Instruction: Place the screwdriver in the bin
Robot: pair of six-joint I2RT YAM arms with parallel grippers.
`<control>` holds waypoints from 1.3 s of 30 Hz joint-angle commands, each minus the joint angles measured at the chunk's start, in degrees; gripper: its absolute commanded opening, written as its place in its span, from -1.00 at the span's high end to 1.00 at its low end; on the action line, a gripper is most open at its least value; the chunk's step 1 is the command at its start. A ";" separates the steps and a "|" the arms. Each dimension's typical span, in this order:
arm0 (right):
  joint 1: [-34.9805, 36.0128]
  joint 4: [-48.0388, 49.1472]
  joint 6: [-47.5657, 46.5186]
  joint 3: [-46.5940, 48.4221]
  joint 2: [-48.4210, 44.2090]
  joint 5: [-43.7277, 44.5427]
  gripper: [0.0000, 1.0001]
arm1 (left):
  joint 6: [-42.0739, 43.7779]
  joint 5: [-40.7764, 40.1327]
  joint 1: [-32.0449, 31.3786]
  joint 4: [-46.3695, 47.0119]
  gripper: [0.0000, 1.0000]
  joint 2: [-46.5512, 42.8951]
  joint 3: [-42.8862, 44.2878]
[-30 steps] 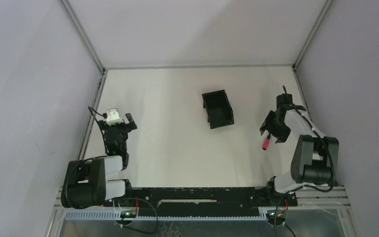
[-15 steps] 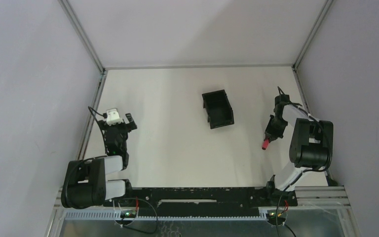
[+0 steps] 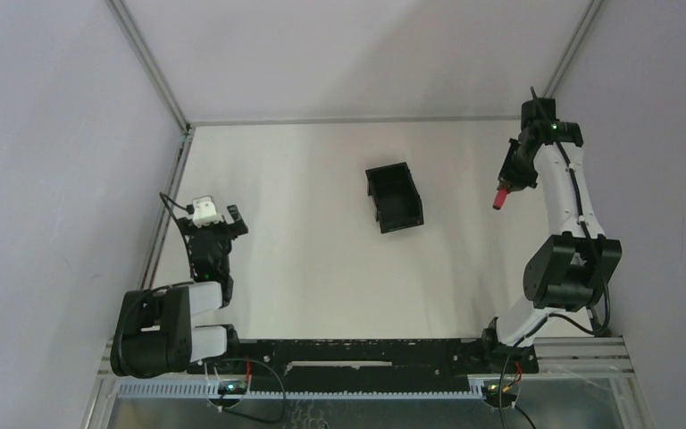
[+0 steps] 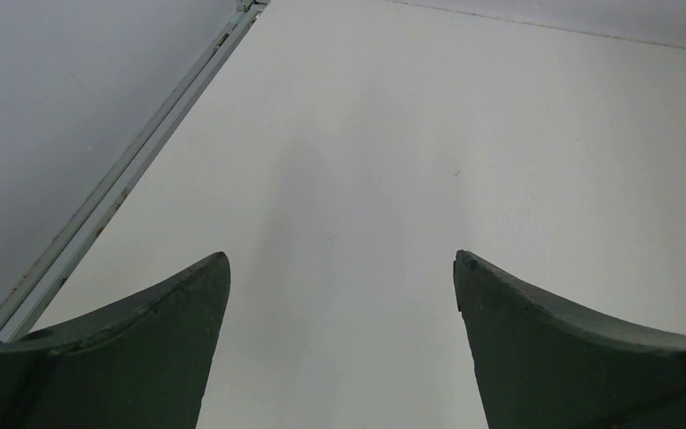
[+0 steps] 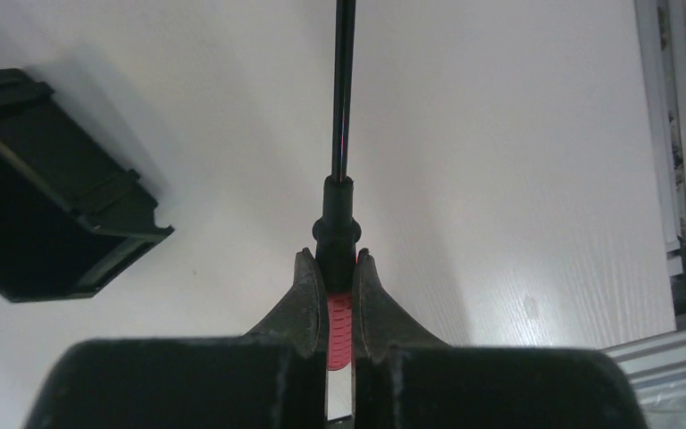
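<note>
Red-handled screwdriver (image 5: 338, 219) sits clamped in the right tool (image 5: 332, 261).

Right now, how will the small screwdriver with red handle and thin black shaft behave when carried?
Probably stiff and light: the screwdriver has a thin, straight shaft. It might pivot, since the right gripper pinches only its handle.

Colours: screwdriver (image 5: 340, 214), red ribbed handle with black collar and shaft; bin (image 3: 394, 197), black; table (image 3: 304, 259), plain white; enclosure walls (image 3: 54, 134), pale grey
</note>
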 commanded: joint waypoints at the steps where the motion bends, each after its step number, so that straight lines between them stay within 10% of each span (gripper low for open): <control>1: 1.89 -9.77 -0.38 6.12 -0.06 0.55 1.00 | 0.94 -0.40 -0.26 1.77 -0.99 -0.48 2.04; 18: 32.43 -6.69 -7.35 30.81 18.11 -2.77 1.00 | 0.94 -0.44 -0.26 1.77 -1.00 -0.51 2.04; 34: 37.94 13.30 -26.41 13.46 23.65 7.45 1.00 | 0.96 -0.40 -0.23 1.77 -0.99 -0.51 2.07; 39: 37.94 16.36 -25.83 11.78 25.66 6.81 0.55 | 0.94 -0.40 -0.28 1.75 -1.00 -0.48 2.04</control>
